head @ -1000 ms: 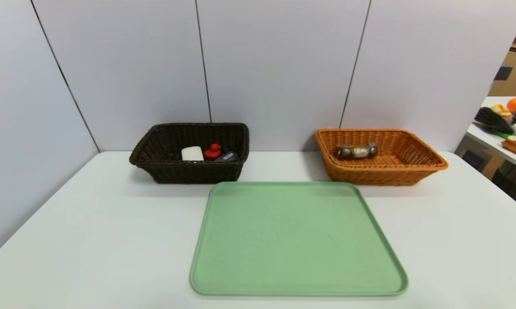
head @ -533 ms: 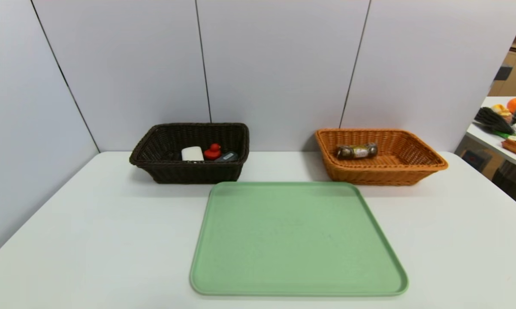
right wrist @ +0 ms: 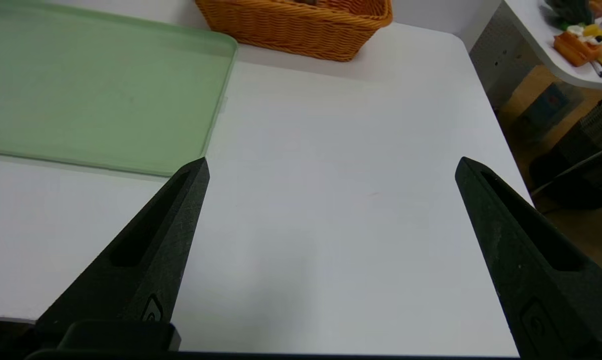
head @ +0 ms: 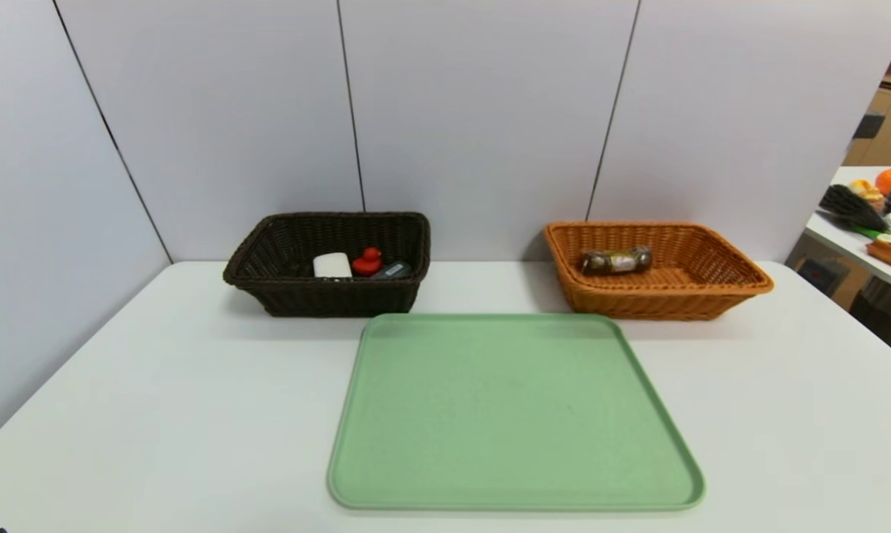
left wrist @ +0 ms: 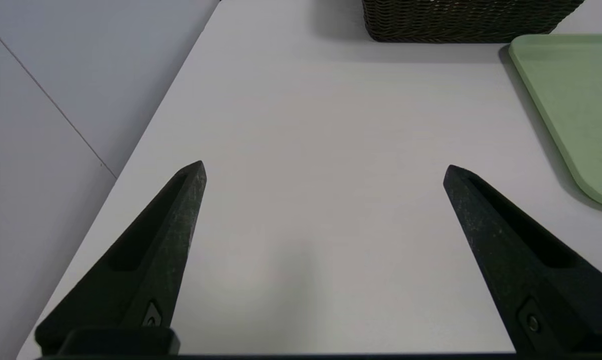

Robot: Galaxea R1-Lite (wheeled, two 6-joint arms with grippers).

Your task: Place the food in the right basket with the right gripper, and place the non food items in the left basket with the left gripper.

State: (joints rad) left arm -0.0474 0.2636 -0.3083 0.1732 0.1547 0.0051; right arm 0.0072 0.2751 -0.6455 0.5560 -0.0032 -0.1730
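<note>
Baskets: 2 | snack roll: 1 | left claw, right claw: 2, both released

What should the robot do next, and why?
Probably nothing more than resting both arms. The snack roll is in the orange basket, and the white block, red duck and grey case are in the dark basket. The left tool and right tool are open and hold nothing.
</note>
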